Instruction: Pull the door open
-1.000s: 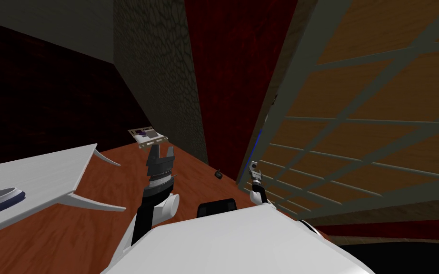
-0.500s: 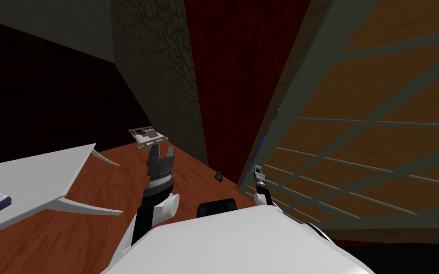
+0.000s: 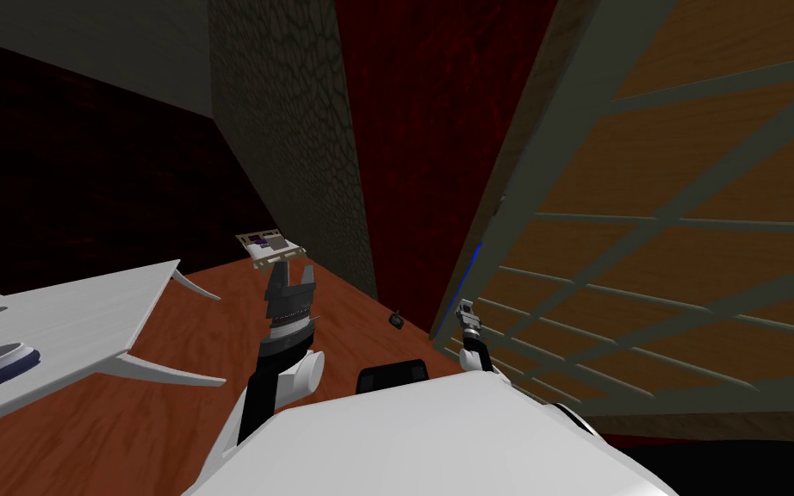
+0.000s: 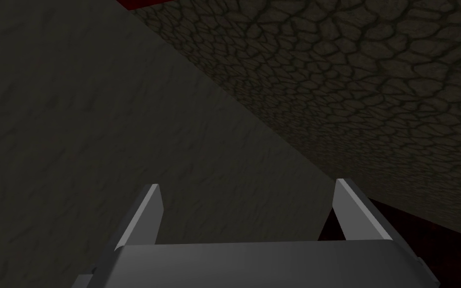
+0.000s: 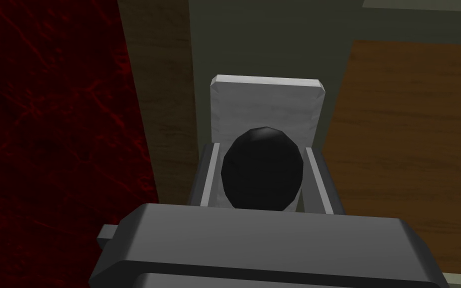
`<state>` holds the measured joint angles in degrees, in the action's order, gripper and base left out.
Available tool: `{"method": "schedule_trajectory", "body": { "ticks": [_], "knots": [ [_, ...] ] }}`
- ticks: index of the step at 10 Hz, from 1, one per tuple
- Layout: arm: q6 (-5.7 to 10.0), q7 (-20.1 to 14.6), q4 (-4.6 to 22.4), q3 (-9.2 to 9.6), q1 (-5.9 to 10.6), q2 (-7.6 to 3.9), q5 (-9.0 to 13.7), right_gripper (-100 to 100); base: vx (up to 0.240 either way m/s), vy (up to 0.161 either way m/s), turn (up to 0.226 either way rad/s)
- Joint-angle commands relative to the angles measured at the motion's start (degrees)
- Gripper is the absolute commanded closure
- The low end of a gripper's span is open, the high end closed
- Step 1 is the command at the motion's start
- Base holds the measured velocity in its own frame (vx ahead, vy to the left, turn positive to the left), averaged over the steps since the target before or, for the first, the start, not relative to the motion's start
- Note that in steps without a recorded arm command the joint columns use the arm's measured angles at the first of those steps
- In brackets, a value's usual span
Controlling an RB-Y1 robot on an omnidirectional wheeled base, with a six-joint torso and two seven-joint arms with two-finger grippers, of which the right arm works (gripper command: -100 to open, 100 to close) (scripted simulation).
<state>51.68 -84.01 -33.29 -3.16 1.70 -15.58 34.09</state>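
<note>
pressing its fingers on both sides, the right gripper [image 5: 262,148] holds the black round knob [image 5: 263,169]; the grasp looks made. the knob sits on a light grey plate [image 5: 267,102] at the edge of the brown wooden door with grey lattice bars [image 3: 645,172], which still looks shut beside the dark red wall [image 3: 425,129], so more pulling likely remains. the left gripper [image 4: 247,184] hangs wide, empty. no writing is legible.
</note>
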Motion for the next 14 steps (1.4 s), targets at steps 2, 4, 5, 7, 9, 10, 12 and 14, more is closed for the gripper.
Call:
{"method": "schedule_trajectory", "body": {
  "ticks": [2, 4, 5, 7, 9, 10, 12, 14],
  "knots": [
    [-0.18, -0.99, -0.54, 1.41, -0.12, -0.26, -0.86, 100, -0.157, 0.018, 0.055],
    [-0.33, -1.84, -1.0, 2.63, -0.22, -0.48, -1.6, 100, -0.214, -0.007, 0.059],
    [-0.41, -2.29, -1.25, 3.29, -0.27, -0.6, -1.99, 100, -0.205, -0.003, 0.064],
    [-0.56, -3.18, -1.73, 4.55, -0.37, -0.84, -2.76, 100, -0.213, 0.008, 0.049],
    [-0.72, -4.05, -2.2, 5.8, -0.48, -1.07, -3.52, 100, -0.221, 0.001, 0.059],
    [-1.11, -3.49, -2.99, 5.3, -1.01, -1.07, -3.23, 100, -0.099, 0.007, 0.019],
    [-0.94, -5.11, -3.76, 7.46, -1.77, -1.74, -4.43, 100, -0.215, -0.022, 0.071],
    [-0.66, -6.24, -4.26, 8.89, -2.19, -2.29, -5.24, 100, -0.22, -0.023, 0.07]
  ]
}}
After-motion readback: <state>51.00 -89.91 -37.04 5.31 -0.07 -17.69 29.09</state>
